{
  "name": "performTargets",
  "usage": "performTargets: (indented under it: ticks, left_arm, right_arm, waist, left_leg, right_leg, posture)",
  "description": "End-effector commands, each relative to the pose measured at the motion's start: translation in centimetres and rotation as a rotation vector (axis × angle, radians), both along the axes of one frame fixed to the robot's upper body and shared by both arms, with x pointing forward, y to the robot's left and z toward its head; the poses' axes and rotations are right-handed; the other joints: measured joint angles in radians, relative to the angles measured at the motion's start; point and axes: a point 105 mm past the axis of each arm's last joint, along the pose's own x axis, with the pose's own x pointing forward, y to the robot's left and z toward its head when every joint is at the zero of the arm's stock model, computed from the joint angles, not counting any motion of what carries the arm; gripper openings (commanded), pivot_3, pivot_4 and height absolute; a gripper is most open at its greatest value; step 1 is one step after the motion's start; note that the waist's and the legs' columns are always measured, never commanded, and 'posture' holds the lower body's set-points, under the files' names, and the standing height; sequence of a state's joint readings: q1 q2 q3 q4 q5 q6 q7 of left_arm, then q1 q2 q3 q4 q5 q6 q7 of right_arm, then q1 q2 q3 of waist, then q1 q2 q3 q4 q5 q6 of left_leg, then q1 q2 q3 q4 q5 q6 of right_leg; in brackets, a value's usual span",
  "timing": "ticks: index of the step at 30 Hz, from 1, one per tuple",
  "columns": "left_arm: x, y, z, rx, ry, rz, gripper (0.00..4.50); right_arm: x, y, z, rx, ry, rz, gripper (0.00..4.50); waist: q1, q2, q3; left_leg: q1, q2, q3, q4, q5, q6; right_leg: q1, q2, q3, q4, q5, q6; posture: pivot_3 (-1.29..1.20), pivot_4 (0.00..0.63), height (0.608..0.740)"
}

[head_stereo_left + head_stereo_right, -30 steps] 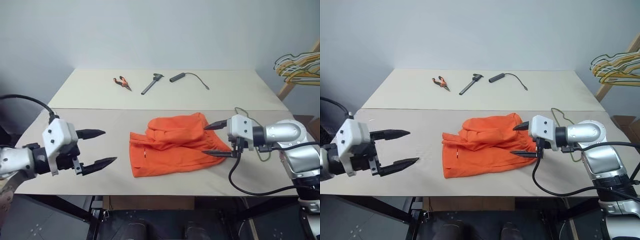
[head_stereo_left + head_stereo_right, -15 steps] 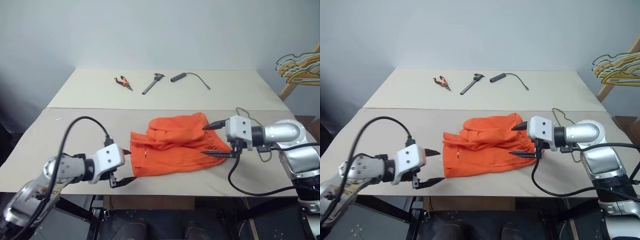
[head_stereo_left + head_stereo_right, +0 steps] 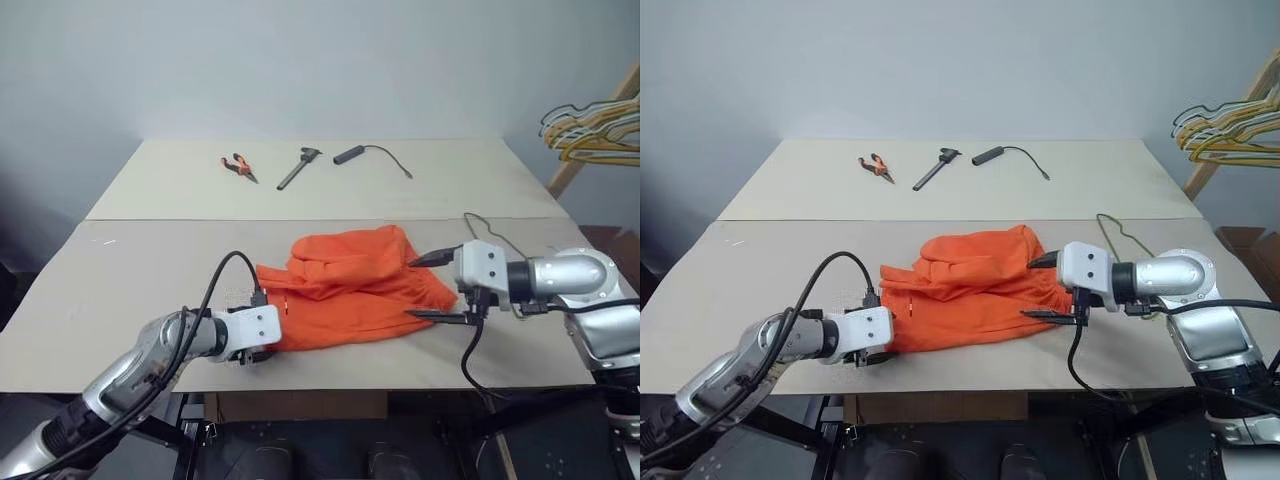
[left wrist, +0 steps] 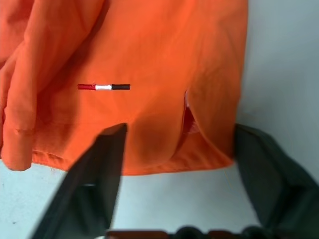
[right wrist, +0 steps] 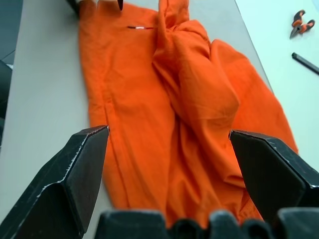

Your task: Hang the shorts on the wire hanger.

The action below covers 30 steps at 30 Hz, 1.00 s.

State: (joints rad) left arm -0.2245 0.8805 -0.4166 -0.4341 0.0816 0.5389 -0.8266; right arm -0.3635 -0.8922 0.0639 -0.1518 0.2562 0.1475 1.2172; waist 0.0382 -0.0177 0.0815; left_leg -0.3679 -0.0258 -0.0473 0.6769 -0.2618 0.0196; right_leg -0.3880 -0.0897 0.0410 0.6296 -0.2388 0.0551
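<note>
Crumpled orange shorts (image 3: 350,290) lie at the centre of the pale worktop (image 3: 150,270), slightly right of the middle of the frame, with a robot pincer at each end of the garment. At lower left, the left pincer (image 4: 174,149) reaches the shorts' left hem corner; the left wrist view shows its two dark fingers (image 4: 99,169) apart, straddling the hem edge near a small red, white and black tag (image 4: 103,87), the fabric lying between them, though whether they press on it cannot be told. At right centre, the right pincer (image 3: 425,287) hovers at the shorts' right end, its fingers (image 5: 75,174) spread wide with the bunched cloth in front of them and nothing gripped. A thin wire hanger (image 3: 490,232) lies on the worktop just behind the right pincer, partly hidden by the arm. Along the far strip of the worktop, in the upper middle of the frame, rest orange-handled pliers (image 3: 238,166), a dark grey tool (image 3: 298,167) and a black handle with a cord (image 3: 365,154). Yellow and grey hangers (image 3: 590,130) are bunched at the upper right edge
</note>
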Motion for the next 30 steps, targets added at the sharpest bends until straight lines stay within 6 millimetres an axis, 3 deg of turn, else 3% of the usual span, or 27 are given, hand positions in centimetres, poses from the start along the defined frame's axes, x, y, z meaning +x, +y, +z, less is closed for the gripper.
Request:
performTargets:
  ticks: [1, 7, 17, 22, 25, 30]
  left_arm:
    - [0.7, 0.8, -0.2, 0.014, -0.007, 0.043, 1.99]
    - [2.0, 1.2, 0.8, -0.01, -0.061, 0.086, 0.03]
    - [2.1, 2.5, 7.0, -0.149, -0.134, 0.096, 0.03]
    - [2.3, 2.7, 8.6, -0.2, -0.16, 0.124, 0.03]
    - [2.3, 2.8, 8.8, -0.204, -0.16, 0.126, 0.0]
    - [2.6, 3.0, 9.0, -0.206, -0.163, 0.13, 0.0]
  right_arm:
    - [-0.2, -0.3, 1.2, -0.009, -0.049, -0.005, 4.5]
    - [0.4, -1.1, -0.8, -0.137, -0.104, -0.009, 4.5]
    - [3.0, -2.7, -4.9, -0.438, -0.33, 0.05, 4.5]
    - [4.0, -2.4, -6.9, -0.512, -0.396, 0.093, 4.5]
    - [4.3, -1.7, -7.3, -0.501, -0.423, 0.11, 3.86]
    - [4.7, -0.9, -7.2, -0.471, -0.46, 0.106, 2.11]
  waist:
    - [-0.001, 0.0, 0.0]
    - [-0.002, 0.0, 0.0]
    - [-0.013, 0.0, 0.0]
    - [-0.025, 0.0, 0.0]
    - [-0.031, -0.001, 0.0]
    - [-0.038, -0.001, 0.0]
  left_leg:
    - [0.0, 0.0, 0.0, 0.0, 0.0, 0.0]
    - [0.0, 0.001, 0.001, 0.0, 0.0, 0.0]
    - [-0.001, 0.0, 0.002, 0.0, 0.0, 0.0]
    - [-0.001, 0.0, 0.002, 0.0, 0.0, 0.0]
    - [0.0, 0.0, 0.001, 0.0, 0.0, 0.0]
    - [0.001, 0.0, 0.001, 0.0, 0.0, 0.0]
  right_leg:
    - [0.0, 0.0, 0.0, 0.0, 0.0, 0.0]
    - [0.0, 0.0, 0.0, 0.0, 0.0, 0.0]
    - [-0.002, 0.0, 0.001, 0.0, 0.0, 0.0]
    - [-0.002, 0.0, 0.001, 0.0, 0.0, 0.0]
    - [-0.001, 0.0, 0.001, 0.001, 0.0, 0.0]
    - [-0.001, 0.001, 0.002, 0.002, 0.001, -0.001]
  posture:
    - [0.05, 0.053, 0.74]
    - [0.05, 0.048, 0.74]
    - [0.08, 0.037, 0.74]
    - [0.08, 0.037, 0.74]
    - [0.08, 0.038, 0.74]
    - [0.06, 0.041, 0.74]
